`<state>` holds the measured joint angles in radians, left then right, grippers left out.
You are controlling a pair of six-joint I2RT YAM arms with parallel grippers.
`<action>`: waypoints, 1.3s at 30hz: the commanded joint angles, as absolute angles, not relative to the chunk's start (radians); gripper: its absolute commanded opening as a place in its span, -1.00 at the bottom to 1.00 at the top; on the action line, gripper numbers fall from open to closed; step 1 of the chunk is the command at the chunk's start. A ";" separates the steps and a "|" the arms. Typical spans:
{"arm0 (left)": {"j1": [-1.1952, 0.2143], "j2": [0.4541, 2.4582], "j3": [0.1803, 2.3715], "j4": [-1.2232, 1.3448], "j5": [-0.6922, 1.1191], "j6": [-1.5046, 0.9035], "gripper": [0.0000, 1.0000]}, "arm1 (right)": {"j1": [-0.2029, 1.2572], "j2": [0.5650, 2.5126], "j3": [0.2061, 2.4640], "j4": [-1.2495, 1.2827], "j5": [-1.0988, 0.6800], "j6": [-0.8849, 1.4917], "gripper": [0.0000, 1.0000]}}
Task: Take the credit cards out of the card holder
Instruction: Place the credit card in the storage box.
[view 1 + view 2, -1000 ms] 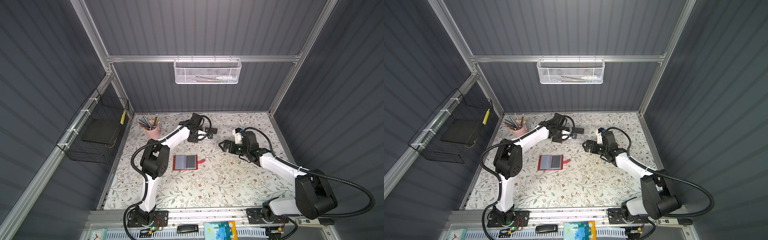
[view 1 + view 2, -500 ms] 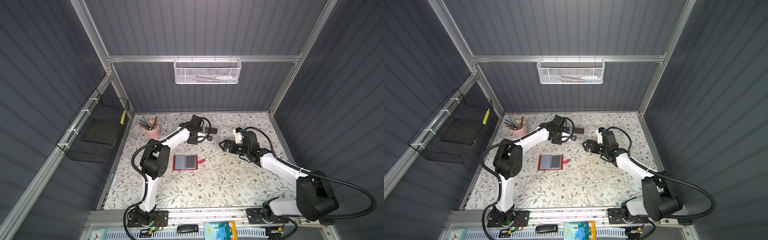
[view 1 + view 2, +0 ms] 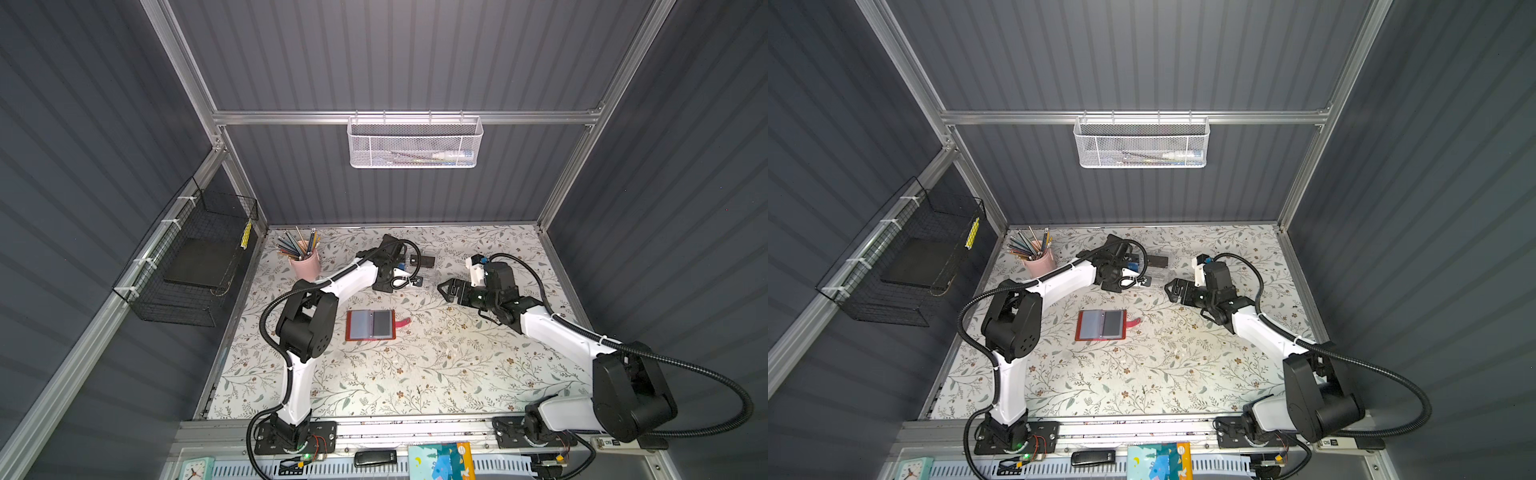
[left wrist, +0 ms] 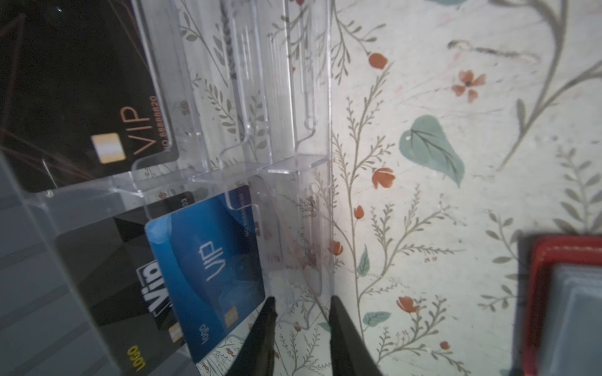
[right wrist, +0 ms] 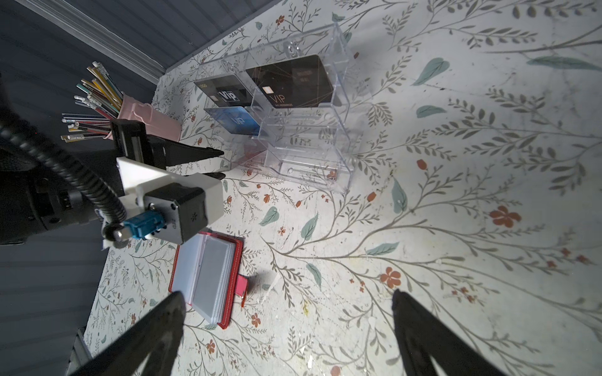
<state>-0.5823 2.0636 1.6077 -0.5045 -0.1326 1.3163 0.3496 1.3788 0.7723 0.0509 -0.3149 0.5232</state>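
The red card holder lies open on the table, grey sleeve pages up, strap tab to the right; it also shows in the wrist views. Three credit cards stand in the clear acrylic box: a blue one and two black ones. My left gripper sits at the box's near edge beside the blue card, jaws a little apart with no card between them. My right gripper hovers wide open and empty, right of the holder.
A pink cup of pencils stands at the back left. A black wire basket hangs on the left wall and a white mesh basket on the back rail. The acrylic box has several vacant slots.
The left gripper has shifted only slightly at the acrylic box. The right gripper has stayed in place, still wide open. The card holder has not moved.
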 commanded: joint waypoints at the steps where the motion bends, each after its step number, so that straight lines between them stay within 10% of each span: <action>1: -0.590 2.028 1.590 -0.481 -0.143 1.328 -0.41 | 0.352 1.377 0.762 0.057 -0.325 0.531 0.98; 16: -0.589 2.036 1.604 -0.461 -0.146 1.309 -0.43 | 0.352 1.374 0.761 0.050 -0.326 0.524 0.98; 39: -0.589 2.027 1.672 -0.609 -0.141 1.299 -1.00 | 0.353 1.400 0.778 0.057 -0.325 0.526 0.98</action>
<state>-0.5823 2.0609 1.6333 -0.5472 -0.1429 1.2945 0.3500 1.3830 0.7723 0.0525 -0.3149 0.5232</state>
